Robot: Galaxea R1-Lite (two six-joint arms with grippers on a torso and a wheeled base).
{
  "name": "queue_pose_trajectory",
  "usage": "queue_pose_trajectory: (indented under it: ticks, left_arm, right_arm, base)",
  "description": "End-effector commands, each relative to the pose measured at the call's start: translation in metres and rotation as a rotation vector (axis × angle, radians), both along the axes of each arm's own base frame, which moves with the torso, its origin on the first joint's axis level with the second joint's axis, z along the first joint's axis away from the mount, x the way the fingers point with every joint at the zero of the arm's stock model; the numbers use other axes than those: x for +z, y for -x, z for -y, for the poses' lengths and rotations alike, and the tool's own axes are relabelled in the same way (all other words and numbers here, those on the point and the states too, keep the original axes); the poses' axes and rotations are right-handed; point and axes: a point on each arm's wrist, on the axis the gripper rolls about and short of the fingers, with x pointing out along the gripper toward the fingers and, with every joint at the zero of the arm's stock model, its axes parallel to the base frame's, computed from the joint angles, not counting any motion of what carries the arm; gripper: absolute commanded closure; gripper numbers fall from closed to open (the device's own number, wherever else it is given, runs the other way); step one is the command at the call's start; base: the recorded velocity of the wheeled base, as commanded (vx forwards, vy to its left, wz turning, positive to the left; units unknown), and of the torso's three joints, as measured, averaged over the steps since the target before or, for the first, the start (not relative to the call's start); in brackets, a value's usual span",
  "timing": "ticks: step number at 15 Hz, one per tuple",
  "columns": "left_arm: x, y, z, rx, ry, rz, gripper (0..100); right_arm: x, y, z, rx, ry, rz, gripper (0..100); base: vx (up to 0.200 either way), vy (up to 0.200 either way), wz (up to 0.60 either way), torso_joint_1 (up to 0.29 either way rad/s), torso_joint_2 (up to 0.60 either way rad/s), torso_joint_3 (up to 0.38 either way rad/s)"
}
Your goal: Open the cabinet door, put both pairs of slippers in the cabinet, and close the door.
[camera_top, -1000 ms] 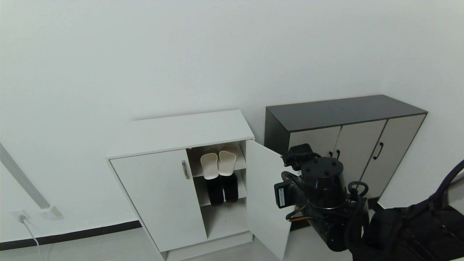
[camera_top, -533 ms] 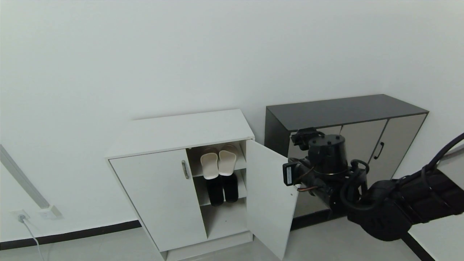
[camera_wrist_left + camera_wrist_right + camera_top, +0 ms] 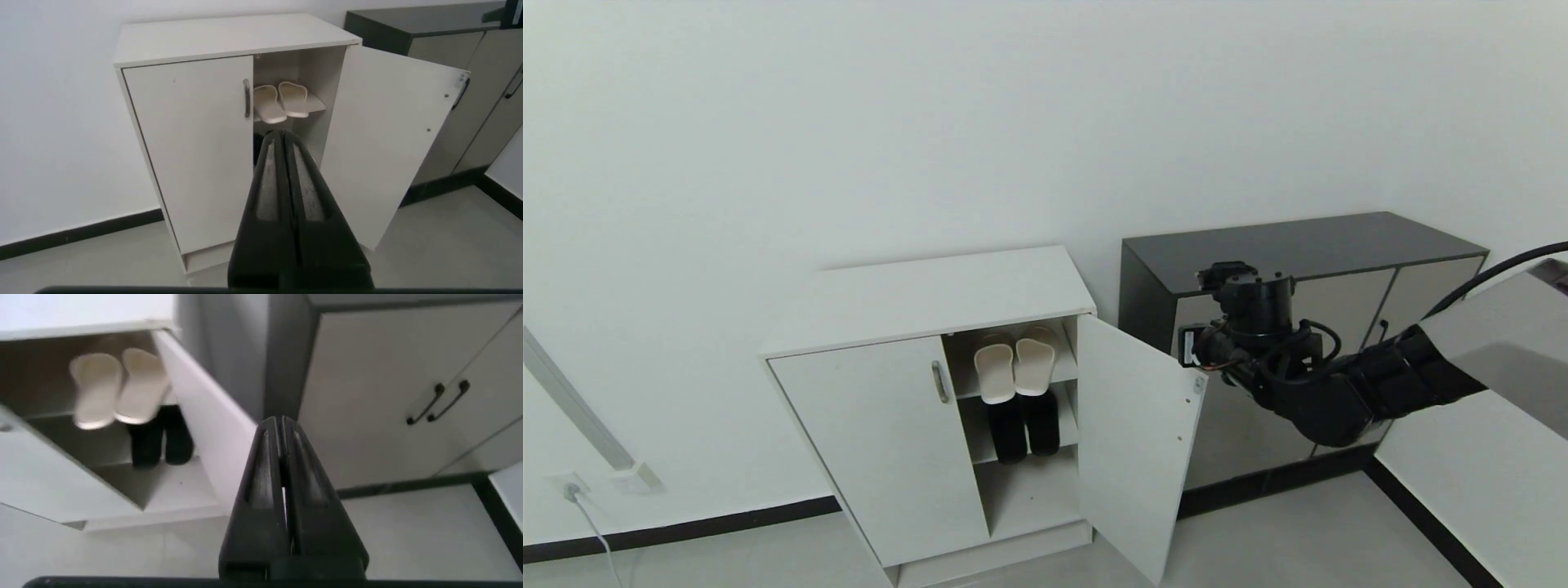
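Two slipper pairs on shelves, right door open

White cabinet (image 3: 931, 298) stands on the floor (image 3: 1258, 539) against the wall, w/ a dark cabinet (image 3: 1298, 245) just beside it on the robot's right; the dark one has its doors closed. Left door (image 3: 882, 449) of the white cabinet is closed. Its right door (image 3: 1131, 441) is swung out wide toward the robot, so the inside w/ shelves is visible.

Right arm (image 3: 1323, 392) is stretched out in front of the dark cabinet, wrist near the top free corner of the open door; if it touches the door, I cannot tell. Right claw (image 3: 282, 425) has fingers pressed together, nothing between them, and in the right wrist view it points just past the door's free edge. Left claw (image 3: 284, 139) is also closed w/ nothing in it, held back from the white cabinet and aimed about at the gap between both doors.

White slippers (image 3: 1015, 369) lie side by side on the upper shelf, ends sticking out a bit over the shelf front. Black slippers (image 3: 1023, 426) are on the shelf directly under, also side by side. Small metal handle (image 3: 940, 381) sits at the inner edge of the left door. Wall socket (image 3: 572, 492) w/ a plugged cable is low on the wall, well apart on the robot's left.
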Motion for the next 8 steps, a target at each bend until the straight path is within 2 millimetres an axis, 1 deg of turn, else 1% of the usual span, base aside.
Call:
queue_pose_trajectory:
  ticks: [1,3,4,8]
  left_arm:
    - [0.0,0.0,0.0,-0.001,0.0,-0.001,100]
    - [0.0,0.0,0.0,0.001,0.0,-0.001,100]
    - [0.0,0.0,0.0,0.001,0.0,-0.001,100]
    - [0.0,0.0,0.0,0.001,0.0,-0.001,100]
  right_arm:
    - [-0.016,-0.017,0.003,-0.017,0.008,-0.023,100]
    - [-0.024,-0.027,0.004,-0.025,0.011,-0.032,100]
    - [-0.03,-0.035,0.004,-0.032,0.012,-0.039,100]
    - [-0.045,-0.045,0.006,-0.036,0.002,-0.086,100]
  base:
    - [0.0,0.0,0.0,0.0,0.0,0.0]
    - [0.0,0.0,0.0,0.0,0.0,0.0]
    - [0.0,0.0,0.0,0.0,0.0,0.0]
    - [0.0,0.0,0.0,0.0,0.0,0.0]
